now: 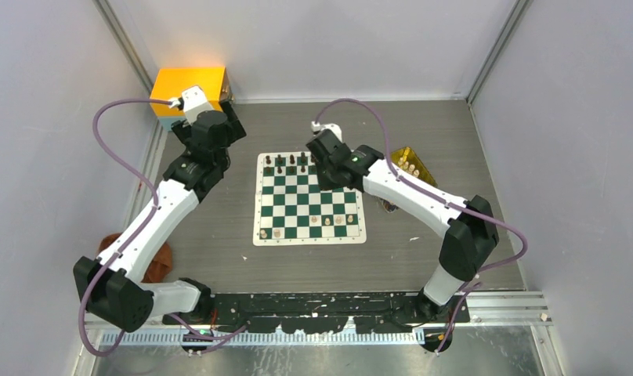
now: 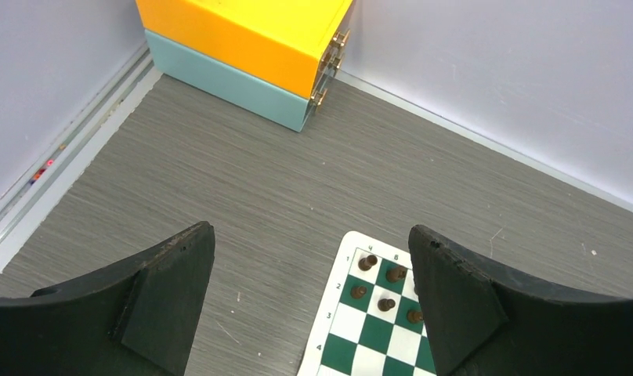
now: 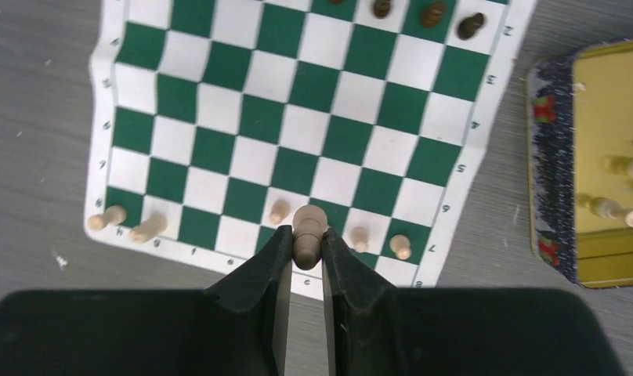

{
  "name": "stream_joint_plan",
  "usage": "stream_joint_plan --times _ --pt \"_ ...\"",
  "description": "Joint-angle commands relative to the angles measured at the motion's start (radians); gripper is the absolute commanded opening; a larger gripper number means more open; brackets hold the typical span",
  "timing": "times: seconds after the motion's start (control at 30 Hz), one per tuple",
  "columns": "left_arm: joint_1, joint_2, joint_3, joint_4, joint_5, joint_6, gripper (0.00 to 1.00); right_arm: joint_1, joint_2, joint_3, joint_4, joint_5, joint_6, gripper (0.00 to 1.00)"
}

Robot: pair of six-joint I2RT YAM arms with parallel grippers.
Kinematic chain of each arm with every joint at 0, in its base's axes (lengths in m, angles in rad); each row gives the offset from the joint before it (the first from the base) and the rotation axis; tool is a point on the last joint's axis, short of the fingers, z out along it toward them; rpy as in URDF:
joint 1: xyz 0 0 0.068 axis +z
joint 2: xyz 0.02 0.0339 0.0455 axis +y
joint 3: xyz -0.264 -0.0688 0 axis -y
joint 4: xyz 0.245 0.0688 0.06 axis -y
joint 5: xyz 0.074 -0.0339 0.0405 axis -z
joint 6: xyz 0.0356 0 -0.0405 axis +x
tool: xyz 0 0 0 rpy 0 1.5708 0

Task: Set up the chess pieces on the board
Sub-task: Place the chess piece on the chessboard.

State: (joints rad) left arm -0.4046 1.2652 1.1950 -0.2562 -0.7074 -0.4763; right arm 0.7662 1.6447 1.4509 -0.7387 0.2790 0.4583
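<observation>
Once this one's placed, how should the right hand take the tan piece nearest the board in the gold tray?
Pinch the tan turned piece by its upper stem, coming from above: it seems slender and upright, and the wall of the shiny gold rectangular tray blocks a sideways approach.

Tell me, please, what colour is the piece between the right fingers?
The piece is pale tan, clearest in the right wrist view.

- I count six pale chess pieces [image 3: 147,227] standing on the one board [image 3: 213,150].
- One more pale piece [image 3: 308,222] is pinched in the right gripper [image 3: 305,239].
- I see at least eight dark pieces [image 2: 386,304]; others may be hidden.
- One gold tray [image 3: 595,94].
</observation>
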Motion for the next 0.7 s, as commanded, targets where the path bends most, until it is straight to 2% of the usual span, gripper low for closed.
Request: stream_joint_plan --times 0.0,0.23,0.67 --pt "0.000 -0.062 -0.013 -0.012 -0.025 -0.013 0.94 0.100 0.023 0.085 -0.025 0.031 -0.040 0.01" --pt "0.000 -0.093 -0.024 -0.024 -0.022 -0.003 0.94 0.222 0.104 0.126 -0.041 0.031 -0.064 0.00" --pt "0.000 -0.123 -0.046 -0.030 -0.016 0.003 0.94 0.307 0.209 0.137 -0.035 0.019 -0.073 0.01"
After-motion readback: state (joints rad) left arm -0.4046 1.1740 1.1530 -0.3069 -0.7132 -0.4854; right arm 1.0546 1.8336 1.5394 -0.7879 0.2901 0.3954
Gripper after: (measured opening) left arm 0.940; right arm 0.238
